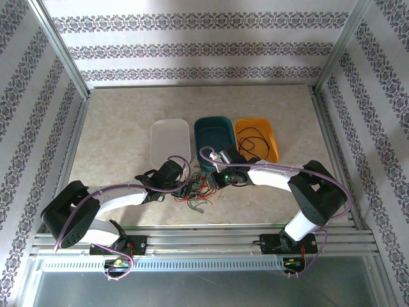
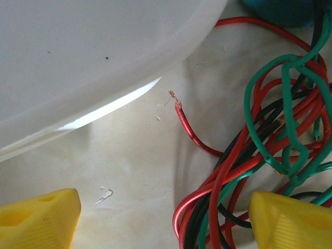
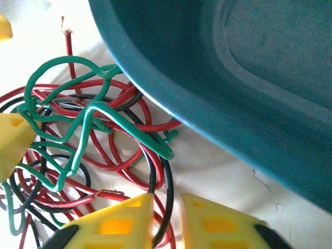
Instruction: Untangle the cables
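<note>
The cables (image 1: 197, 192) lie as a tangle of red, green and black strands on the table, just in front of the teal tray (image 1: 214, 131). My left gripper (image 1: 171, 183) stands open at the bundle's left edge. In the left wrist view its gripper (image 2: 166, 220) straddles the table and several strands (image 2: 220, 183); a loose red end (image 2: 182, 122) points up. My right gripper (image 1: 220, 177) is at the bundle's right side. In the right wrist view its jaws (image 3: 166, 223) stand narrowly apart, a black cable (image 3: 167, 197) and a red one in the gap; green loops (image 3: 129, 130) lie beyond.
Three trays stand side by side behind the bundle: white (image 1: 170, 142), teal, and orange (image 1: 271, 142) with a thin black cable (image 1: 252, 141) in it. The white tray's wall (image 2: 78, 62) is close ahead of my left gripper, and the teal wall (image 3: 233, 78) close to my right one.
</note>
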